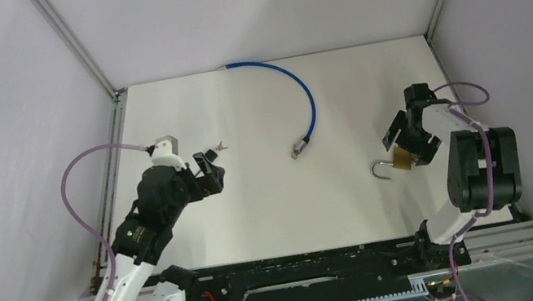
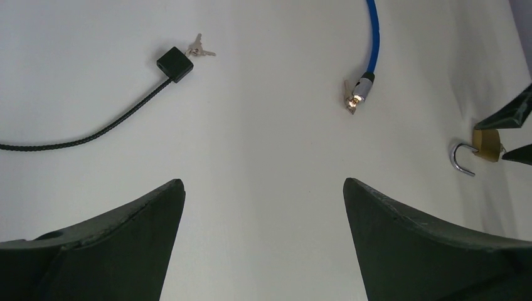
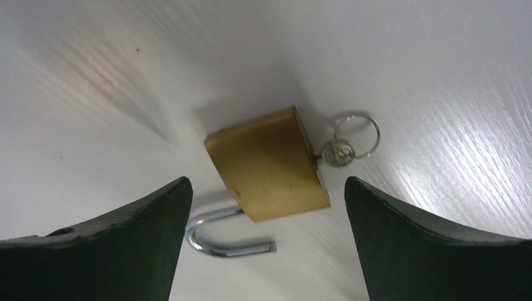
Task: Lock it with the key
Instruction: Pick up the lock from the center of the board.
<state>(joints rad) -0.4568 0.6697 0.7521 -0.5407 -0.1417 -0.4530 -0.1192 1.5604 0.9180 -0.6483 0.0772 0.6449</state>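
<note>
A brass padlock (image 3: 266, 164) lies flat on the white table with its steel shackle (image 3: 219, 241) swung open. A small key (image 3: 339, 152) on a ring sits in its keyhole. My right gripper (image 3: 265, 183) is open and hovers just above the padlock, one finger on each side, not touching it. In the top view the padlock (image 1: 403, 160) lies right of centre under the right gripper (image 1: 411, 143). My left gripper (image 1: 211, 173) is open and empty at the left of the table, far from the padlock (image 2: 487, 145).
A blue cable (image 1: 307, 92) with a metal end plug (image 1: 298, 149) curves across the middle back. A black block (image 2: 174, 63) on a black braided cord lies ahead of the left gripper, with a second pair of keys (image 2: 199, 49) beside it. Metal frame rails edge the table.
</note>
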